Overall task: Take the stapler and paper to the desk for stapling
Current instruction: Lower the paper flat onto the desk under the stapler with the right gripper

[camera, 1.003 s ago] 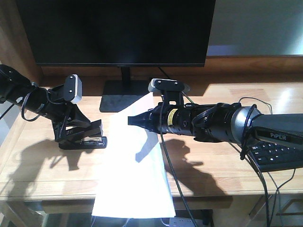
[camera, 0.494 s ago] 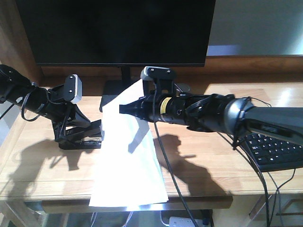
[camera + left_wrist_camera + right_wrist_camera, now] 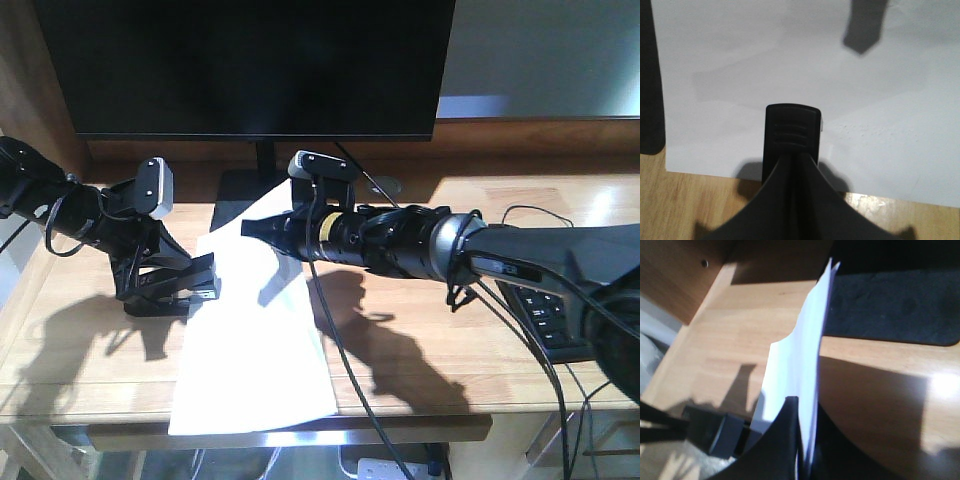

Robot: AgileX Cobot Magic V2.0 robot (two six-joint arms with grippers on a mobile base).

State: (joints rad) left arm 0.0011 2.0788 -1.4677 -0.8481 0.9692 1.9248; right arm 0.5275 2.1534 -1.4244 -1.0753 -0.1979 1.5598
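The black stapler stands on the desk at the left, with my left gripper shut on it from above. In the left wrist view the stapler's front end overlaps the near edge of the white paper, with my left gripper clamped behind it. My right gripper is shut on the paper's far corner and holds it lifted. The rest of the sheet drapes over the desk's front edge. The right wrist view shows the paper edge-on between my right gripper's fingers.
A large dark monitor stands at the back, with its black base right behind the paper. A black keyboard lies at the right, with cables trailing near it. A raised wooden rim runs along the back.
My right gripper has carried the paper leftward, and the sheet's left edge has reached the stapler's front. The left arm and the stapler have stayed put.
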